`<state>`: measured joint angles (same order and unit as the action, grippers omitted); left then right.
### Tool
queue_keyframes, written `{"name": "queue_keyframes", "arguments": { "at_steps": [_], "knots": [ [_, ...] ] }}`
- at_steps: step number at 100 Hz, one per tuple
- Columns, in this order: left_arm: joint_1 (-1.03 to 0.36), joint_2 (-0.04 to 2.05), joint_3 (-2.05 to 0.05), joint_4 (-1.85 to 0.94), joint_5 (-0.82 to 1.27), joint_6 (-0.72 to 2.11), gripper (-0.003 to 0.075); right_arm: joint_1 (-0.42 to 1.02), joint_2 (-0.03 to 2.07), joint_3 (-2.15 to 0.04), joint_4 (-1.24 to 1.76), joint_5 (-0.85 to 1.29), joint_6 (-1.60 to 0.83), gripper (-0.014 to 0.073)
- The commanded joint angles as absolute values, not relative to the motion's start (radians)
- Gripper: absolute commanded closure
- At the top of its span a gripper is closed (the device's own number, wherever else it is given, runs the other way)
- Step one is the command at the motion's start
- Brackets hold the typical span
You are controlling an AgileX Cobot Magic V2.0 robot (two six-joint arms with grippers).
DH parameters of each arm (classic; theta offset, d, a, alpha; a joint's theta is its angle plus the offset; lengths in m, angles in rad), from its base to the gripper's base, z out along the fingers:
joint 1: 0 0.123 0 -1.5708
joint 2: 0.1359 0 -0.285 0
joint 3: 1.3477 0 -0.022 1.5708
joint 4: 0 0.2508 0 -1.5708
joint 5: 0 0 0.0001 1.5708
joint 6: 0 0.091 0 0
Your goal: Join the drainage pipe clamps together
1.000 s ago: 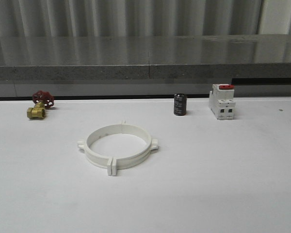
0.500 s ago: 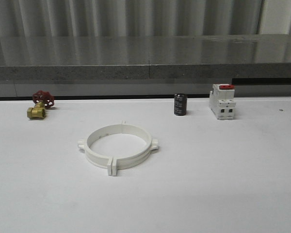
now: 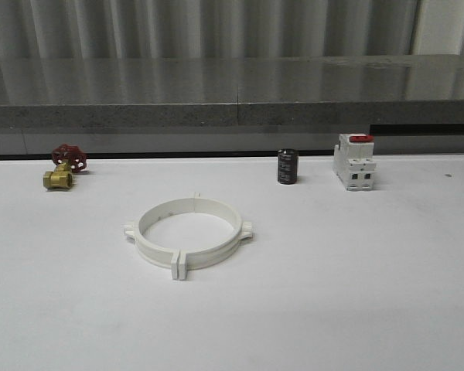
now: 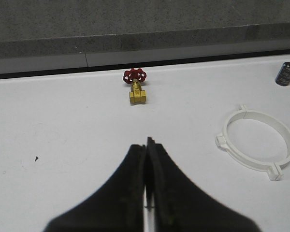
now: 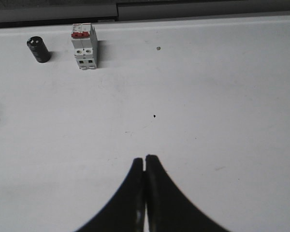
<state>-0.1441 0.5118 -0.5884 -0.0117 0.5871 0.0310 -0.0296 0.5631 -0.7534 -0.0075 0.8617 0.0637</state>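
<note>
L gripper [image 4: 146, 145] & R gripper [image 5: 144, 162] pressed together, empty; drainage pipe clamps [image 3: 189, 232] joined as ring.

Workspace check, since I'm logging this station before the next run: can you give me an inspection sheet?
Surface: white table, a few small dark specks.
Job's things: two white plastic half-ring drainage pipe clamps lying together as one ring.
Clutter: brass valve with red handwheel; black cylindrical capacitor; white breaker with red top.
Grippers: left gripper and right gripper shut, holding nothing.
Cables: nothing seen.
Surroundings: grey stone ledge, corrugated wall behind.
</note>
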Motion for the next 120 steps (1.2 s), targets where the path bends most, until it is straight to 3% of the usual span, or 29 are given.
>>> {"name": "queue_keyframes", "arguments": {
  "at_steps": [1, 26, 57, 83, 120],
  "knots": [
    [-0.144, 0.515, -0.615, -0.014, 0.514, 0.027, 0.0741, -0.032, 0.564, -0.773, -0.018, 0.803, 0.056, 0.0661],
    [-0.144, 0.515, -0.615, -0.014, 0.514, 0.027, 0.0741, -0.032, 0.464, -0.662, -0.041, 0.609, 0.056, 0.0661],
    [-0.144, 0.515, -0.615, -0.014, 0.514, 0.027, 0.0741, -0.029, 0.141, -0.291, -0.041, 0.215, 0.056, 0.0661],
    [-0.144, 0.515, -0.615, -0.014, 0.514, 0.027, 0.0741, -0.029, -0.026, -0.104, -0.040, 0.128, 0.057, 0.0661],
    [-0.144, 0.515, -0.615, -0.014, 0.512, 0.027, 0.0741, -0.029, -0.029, 0.012, -0.024, -0.040, 0.058, 0.0661]
  ]
}}
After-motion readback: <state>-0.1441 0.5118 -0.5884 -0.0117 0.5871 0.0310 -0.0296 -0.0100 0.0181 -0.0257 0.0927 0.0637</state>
